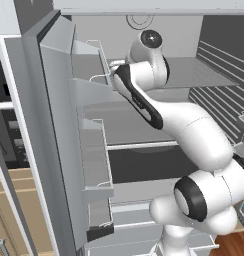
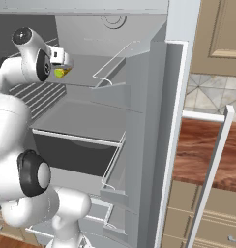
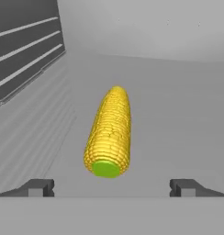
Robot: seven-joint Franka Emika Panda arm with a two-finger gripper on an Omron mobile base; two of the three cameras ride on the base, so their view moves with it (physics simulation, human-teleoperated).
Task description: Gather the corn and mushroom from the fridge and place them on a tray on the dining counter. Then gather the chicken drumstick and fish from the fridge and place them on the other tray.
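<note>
Inside the open grey fridge, the white arm reaches deep onto an upper shelf, and its two-finger gripper points straight along a yellow corn cob with a green stem end. The cob lies flat on the pale grey shelf floor, lengthwise away from the hand, its green cut end nearest the gripper and centred between the two dark fingertips. The fingers stand wide apart, with nothing between them, so the cob is not yet held; they are spread to straddle its width, which seems the reason for the head-on line-up. In the right base view a small patch of yellow and green shows just below the wrist, on the same upper shelf. The dark ribbed side wall runs close on one side, so the hand comes in along the shelf rather than from the side. The fridge door with its clear bins stands swung wide, leaving the arm room. By my judgement the step in hand is the approach to the corn, the first item for the tray.
</note>
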